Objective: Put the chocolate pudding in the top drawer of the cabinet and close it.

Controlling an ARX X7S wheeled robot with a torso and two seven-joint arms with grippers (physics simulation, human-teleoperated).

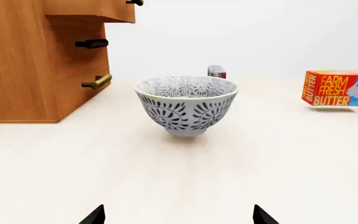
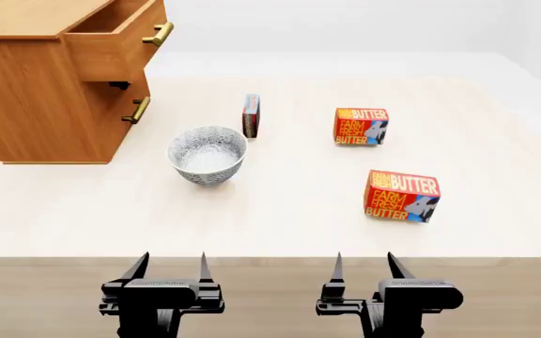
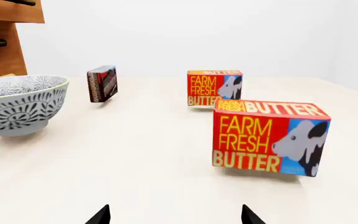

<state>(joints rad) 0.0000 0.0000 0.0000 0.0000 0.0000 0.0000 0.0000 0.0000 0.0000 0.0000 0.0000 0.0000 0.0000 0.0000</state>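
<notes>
Standing on edge just behind the patterned bowl (image 2: 208,155), the chocolate pudding (image 2: 251,115), seemingly a light, stiff, slim carton best pinched across its thin faces, awaits the left gripper (image 2: 169,266) and right gripper (image 2: 363,265), both spread open and empty, the top drawer (image 2: 120,42) already ajar.

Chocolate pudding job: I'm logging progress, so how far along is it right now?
Done: the top drawer of the cabinet already stands pulled open. In hand: nothing; the left gripper and right gripper both hang open and empty at the table's near edge. Left: the chocolate pudding stands on the table beyond the bowl, so grasping it, placing it in the drawer and closing the drawer all remain.
</notes>
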